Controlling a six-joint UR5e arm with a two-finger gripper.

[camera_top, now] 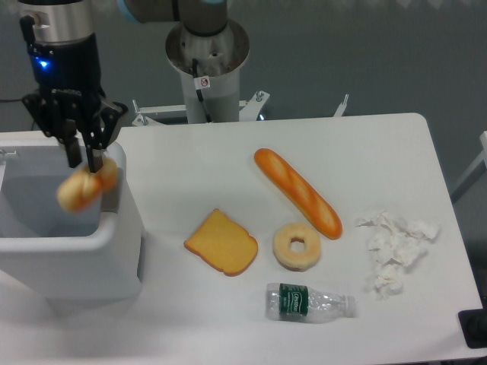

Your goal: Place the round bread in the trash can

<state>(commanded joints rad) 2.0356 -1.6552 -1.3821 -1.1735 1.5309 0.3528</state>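
While the claw (82, 161) hangs over the trash can (68, 251) at the table's left edge, the round bread (85, 186) sits right at its fingertips, blurred, above the can's grey-blue inside near the right wall. Fingers point down, close together, upper edge of the bread against them; can't tell from the blur if they're clamped on it or just parted. Bread looks tan with golden patches, shape smeared. Arm's black wrist with a blue light is straight above the claw. Trash can is white, boxy, rounded corners, biggest thing on the table (190, 167).

Rest of the table: long orange baguette (297, 192) lying diagonally mid-table, lower end just beside a flat cream-faced ring bread (297, 245) with tan rim. Toast slice (221, 242), yellow-orange, left of that ring, near the can but apart from it. Clear plastic bottle (308, 303) with green label on its side, below the ring, cap pointing right. Crumpled white tissue (396, 251) pile near the right edge, well apart from the bread items. Robot base pedestal (207, 65) stands behind the table at top centre.
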